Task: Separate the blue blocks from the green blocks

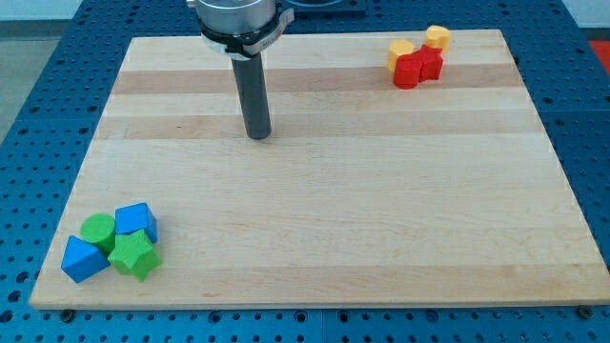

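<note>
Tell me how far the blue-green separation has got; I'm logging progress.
Nothing looks done: two blue blocks and two green blocks sit packed together at the view's bottom left. In hand: nothing; my tip stands far off, near the board's top middle. Left: reach the cluster and push the colours apart. The red and yellow blocks play no part.

The arm's metal collar (pixel 240 21) is cut off by the view's top edge, so nothing of the arm above it shows; my tip (pixel 258 136) is in full view. In the cluster at the view's bottom left, the green cylinder (pixel 97 230) is partly covered by the blue cube (pixel 135 221) and the green star block (pixel 132 255), and its lower edge cannot be seen. At the view's top right, the two red blocks (pixel 417 68) sit pressed together and their exact shapes cannot be made out.
</note>
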### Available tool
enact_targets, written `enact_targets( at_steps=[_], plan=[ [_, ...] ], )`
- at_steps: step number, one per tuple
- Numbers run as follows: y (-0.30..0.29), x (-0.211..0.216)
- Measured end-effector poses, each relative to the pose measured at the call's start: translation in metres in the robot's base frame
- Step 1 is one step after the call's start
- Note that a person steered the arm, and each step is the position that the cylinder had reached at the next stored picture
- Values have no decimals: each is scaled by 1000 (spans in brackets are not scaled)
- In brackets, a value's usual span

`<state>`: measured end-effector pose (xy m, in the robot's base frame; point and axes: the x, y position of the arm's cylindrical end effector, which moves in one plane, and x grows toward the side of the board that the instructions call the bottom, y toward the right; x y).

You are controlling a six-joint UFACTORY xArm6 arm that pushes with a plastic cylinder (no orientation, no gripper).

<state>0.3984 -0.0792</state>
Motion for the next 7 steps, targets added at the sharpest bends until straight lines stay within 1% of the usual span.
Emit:
enact_targets(
  at_steps=[1, 2, 3, 4, 5, 6, 7],
  plan=[
    [0, 0],
    [-13, 0],
    [-78, 6],
    [-150, 21],
    [-181, 29],
    [-194, 35],
    [-226, 76]
  ],
)
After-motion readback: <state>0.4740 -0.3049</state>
